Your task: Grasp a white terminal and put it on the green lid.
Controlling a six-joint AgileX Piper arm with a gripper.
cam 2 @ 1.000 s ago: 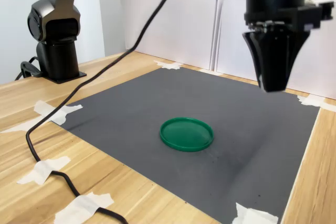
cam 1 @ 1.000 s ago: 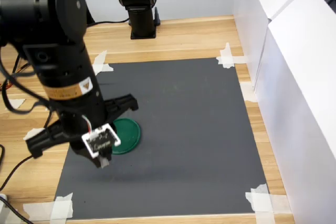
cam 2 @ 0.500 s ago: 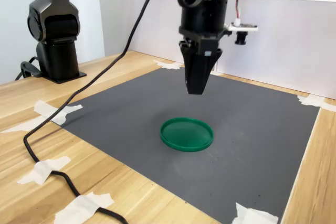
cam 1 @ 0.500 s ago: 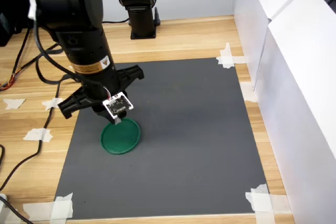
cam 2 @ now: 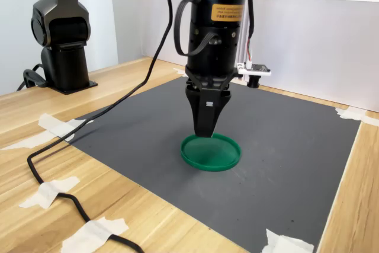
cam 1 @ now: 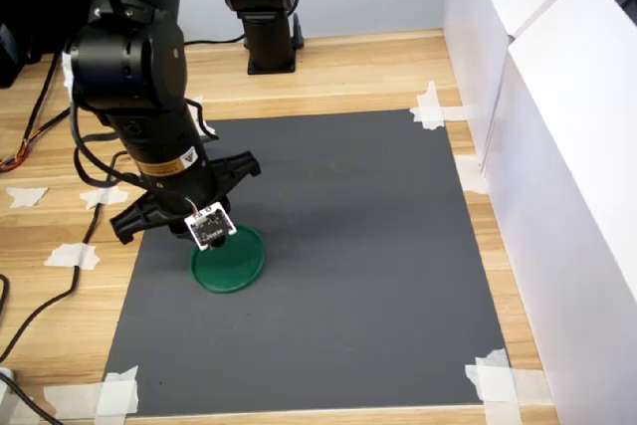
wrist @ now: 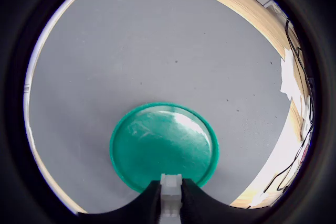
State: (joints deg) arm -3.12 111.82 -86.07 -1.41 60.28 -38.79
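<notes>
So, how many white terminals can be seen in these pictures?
1. The white terminal is pinched between the fingers of the claw, above the edge of the green lid, as the wrist view shows. Both exterior views hide it behind the claw.

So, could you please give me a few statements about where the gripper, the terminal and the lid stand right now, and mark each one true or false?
1. The gripper is shut on the white terminal. True.
2. The green lid lies on bare wood. False: it lies on the dark grey mat.
3. The white terminal already rests loose on the green lid. False: in the wrist view it sits between the jaws.
4. In the second exterior view, the gripper points down at the lid's rim. True.
5. The green lid is stacked on a second lid. False: only one lid is visible.
</notes>
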